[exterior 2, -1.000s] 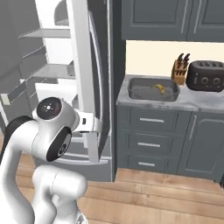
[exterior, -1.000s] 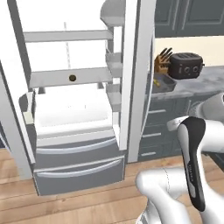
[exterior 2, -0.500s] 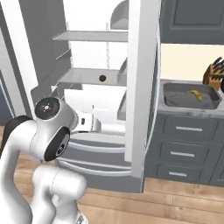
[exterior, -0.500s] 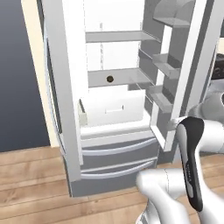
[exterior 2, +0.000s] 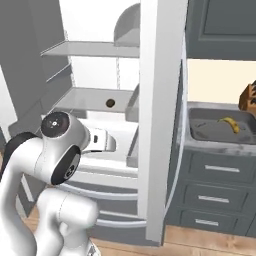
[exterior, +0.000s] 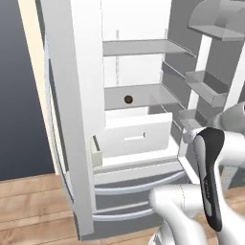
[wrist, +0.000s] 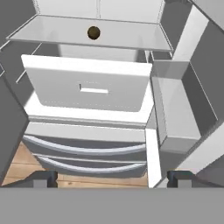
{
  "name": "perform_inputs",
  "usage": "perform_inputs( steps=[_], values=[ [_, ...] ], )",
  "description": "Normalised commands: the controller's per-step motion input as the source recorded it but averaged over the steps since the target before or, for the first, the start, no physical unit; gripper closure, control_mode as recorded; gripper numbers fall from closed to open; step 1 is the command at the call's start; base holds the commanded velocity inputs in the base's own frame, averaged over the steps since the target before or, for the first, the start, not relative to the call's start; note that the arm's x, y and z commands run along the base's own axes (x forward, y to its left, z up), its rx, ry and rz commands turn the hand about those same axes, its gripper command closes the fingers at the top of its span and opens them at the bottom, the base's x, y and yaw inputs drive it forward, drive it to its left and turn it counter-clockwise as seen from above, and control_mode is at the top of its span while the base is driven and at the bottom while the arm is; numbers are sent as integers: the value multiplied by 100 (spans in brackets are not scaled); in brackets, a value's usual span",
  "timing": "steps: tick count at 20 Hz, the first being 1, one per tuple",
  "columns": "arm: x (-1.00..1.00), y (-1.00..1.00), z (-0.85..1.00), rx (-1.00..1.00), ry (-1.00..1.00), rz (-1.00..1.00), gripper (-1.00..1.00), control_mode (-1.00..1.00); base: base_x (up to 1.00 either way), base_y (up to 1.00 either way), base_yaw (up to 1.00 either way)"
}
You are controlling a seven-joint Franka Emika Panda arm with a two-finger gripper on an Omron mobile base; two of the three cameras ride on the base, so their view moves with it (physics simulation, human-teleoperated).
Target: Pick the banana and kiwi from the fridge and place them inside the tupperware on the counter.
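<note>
Tool (wrist: 112, 179) gapes empty facing the fridge (wrist: 87, 94); kiwi (wrist: 93, 32) sits shelved.

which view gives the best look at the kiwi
The hand view: the kiwi sits unobstructed, facing the camera, on the fridge shelf. The left base view shows it smaller; the right base view shows it small, seen from the side.
</note>
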Motion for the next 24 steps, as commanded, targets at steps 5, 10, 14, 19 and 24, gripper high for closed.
perform_inputs(
  steps=[5, 10, 14, 19, 24],
  values=[
    [0, 0, 0, 0, 0, 0, -100, 100, 94, 20, 0],
    [21, 11, -7, -1, 0, -2, -100, -100, 24, 8, 0],
    [52, 38, -20, 0, 1, 0, -100, -100, 0, 0, 0],
    [62, 24, -6, 0, 2, 0, -100, -100, 0, 0, 0],
    [65, 27, -5, 0, 4, 0, -100, -100, 0, 0, 0]
  ],
)
